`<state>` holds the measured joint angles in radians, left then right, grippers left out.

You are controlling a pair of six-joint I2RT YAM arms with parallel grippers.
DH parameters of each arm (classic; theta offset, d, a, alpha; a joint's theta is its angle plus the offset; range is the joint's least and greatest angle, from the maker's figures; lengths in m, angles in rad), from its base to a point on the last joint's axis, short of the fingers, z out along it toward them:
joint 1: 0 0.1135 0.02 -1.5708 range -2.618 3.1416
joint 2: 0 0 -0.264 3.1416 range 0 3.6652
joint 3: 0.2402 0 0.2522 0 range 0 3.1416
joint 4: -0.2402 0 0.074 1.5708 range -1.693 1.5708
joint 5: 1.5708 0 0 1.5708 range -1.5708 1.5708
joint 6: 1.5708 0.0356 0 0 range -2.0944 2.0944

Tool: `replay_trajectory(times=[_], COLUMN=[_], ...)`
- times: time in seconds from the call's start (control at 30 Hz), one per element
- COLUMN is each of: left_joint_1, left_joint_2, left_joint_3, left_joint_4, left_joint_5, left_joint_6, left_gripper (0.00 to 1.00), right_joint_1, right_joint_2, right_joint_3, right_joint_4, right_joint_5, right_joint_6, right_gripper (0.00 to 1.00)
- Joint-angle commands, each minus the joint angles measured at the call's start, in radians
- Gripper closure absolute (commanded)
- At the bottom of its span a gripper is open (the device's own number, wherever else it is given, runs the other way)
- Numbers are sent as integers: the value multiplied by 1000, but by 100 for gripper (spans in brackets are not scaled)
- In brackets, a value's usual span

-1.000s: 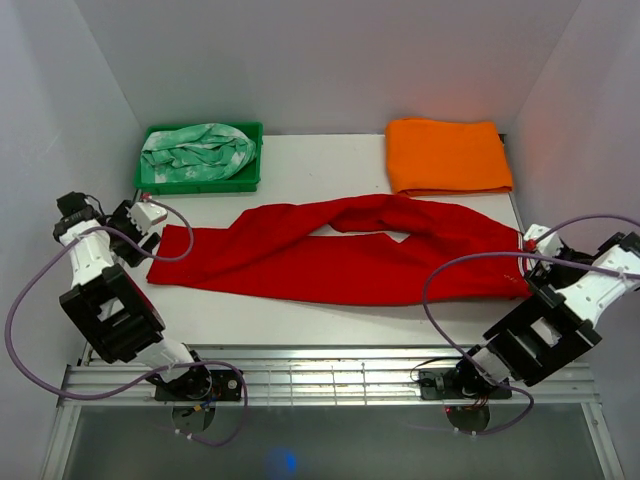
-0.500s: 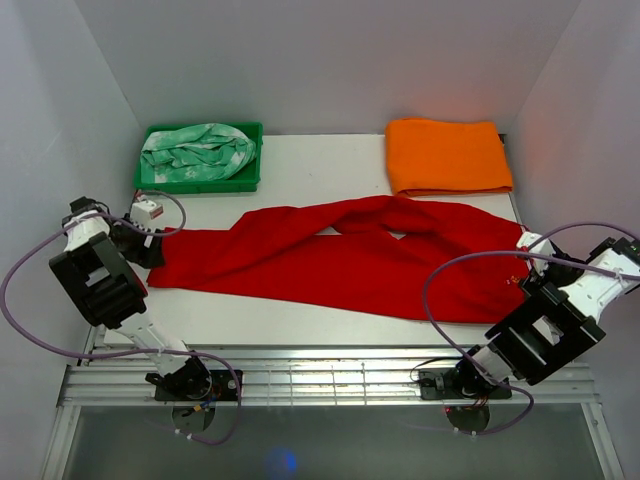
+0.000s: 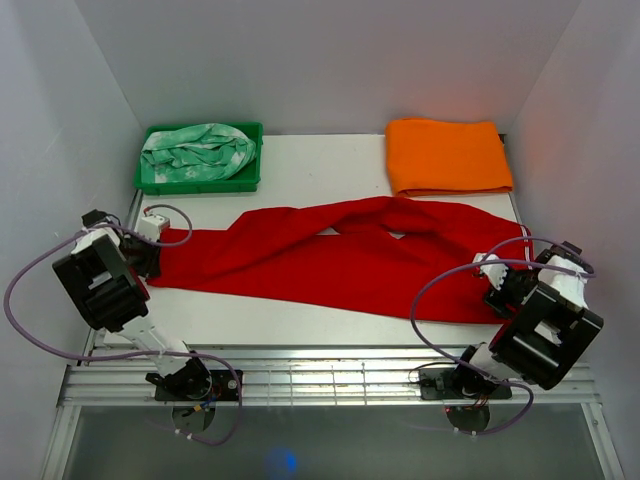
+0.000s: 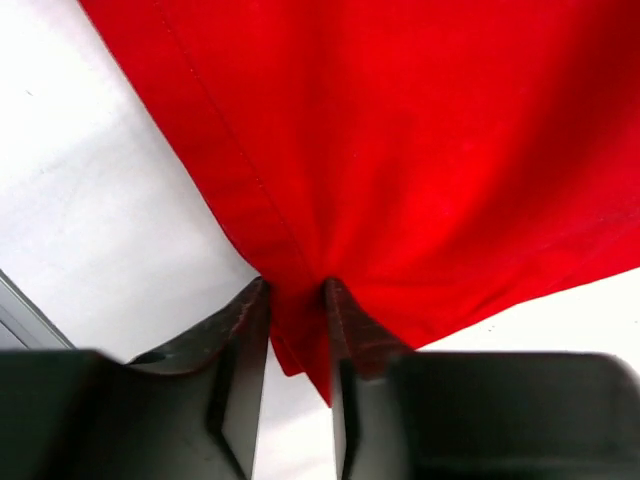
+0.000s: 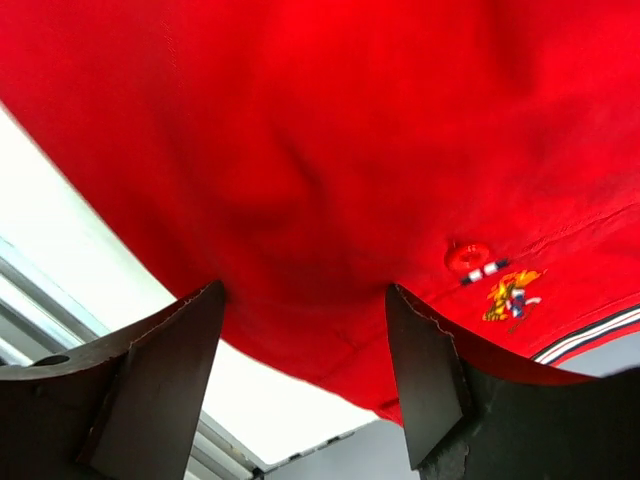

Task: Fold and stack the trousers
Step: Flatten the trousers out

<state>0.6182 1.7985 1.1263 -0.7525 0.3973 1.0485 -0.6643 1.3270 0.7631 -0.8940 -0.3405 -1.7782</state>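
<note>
Fingers [image 4: 240,340] of the left gripper [image 4: 297,295] are clenched on a pinched hem fold of the trousers [image 3: 340,262]. The right gripper [image 5: 305,295] has its fingers wide apart, straddling the cloth edge without gripping it. The soft red trousers lie spread across the white table [image 3: 300,322]. Beyond them are a folded orange cloth [image 3: 447,155] and a green tray [image 3: 150,186] holding crumpled mint patterned cloth [image 3: 197,150].

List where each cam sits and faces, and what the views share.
Top external: above and behind, looking down at the table; left arm, right arm visible.
Left wrist: wrist-mounted, looks along left gripper, pinching the trousers edge.
Right wrist: wrist-mounted, looks along right gripper, open over trousers near the button.
Shared: all show the trousers.
</note>
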Motion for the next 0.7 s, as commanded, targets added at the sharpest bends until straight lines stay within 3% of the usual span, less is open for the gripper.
replay_trajectory(times=[0.0, 0.13, 0.2, 0.27, 0.33, 0.4, 0.43, 0.53, 0.67], left_joint_1=[43, 148, 187, 238, 277, 296, 299, 290, 200], left_joint_2=[15, -71, -100, -105, -105, -113, -119, -204, -341], left_joint_3=[-131, -224, -220, -176, -126, -25, 7, 79, 15], left_joint_4=[-50, -97, -123, -175, -229, -277, -336, -419, -472], left_joint_5=[-138, -167, -167, -155, -117, -65, -17, 79, 69], left_joint_6=[83, 218, 281, 323, 334, 351, 360, 425, 463], left_gripper=[67, 79, 90, 93, 85, 65, 47, 21, 20], right_joint_1=[3, -3, -8, -17, -30, -41, -44, -55, -55], right_joint_2=[53, 98, 95, 80, 58, 37, 12, -20, -31], right_joint_3=[10, 19, 2, -18, -40, -53, -54, -24, 79], right_joint_4=[112, 127, 127, 130, 113, 87, 70, -46, -167], right_joint_5=[126, 173, 199, 222, 231, 239, 235, 180, 60], right_joint_6=[20, -15, -56, -108, -130, -187, -205, -231, -221], right_gripper=[30, 30, 31, 32, 33, 33, 33, 33, 31])
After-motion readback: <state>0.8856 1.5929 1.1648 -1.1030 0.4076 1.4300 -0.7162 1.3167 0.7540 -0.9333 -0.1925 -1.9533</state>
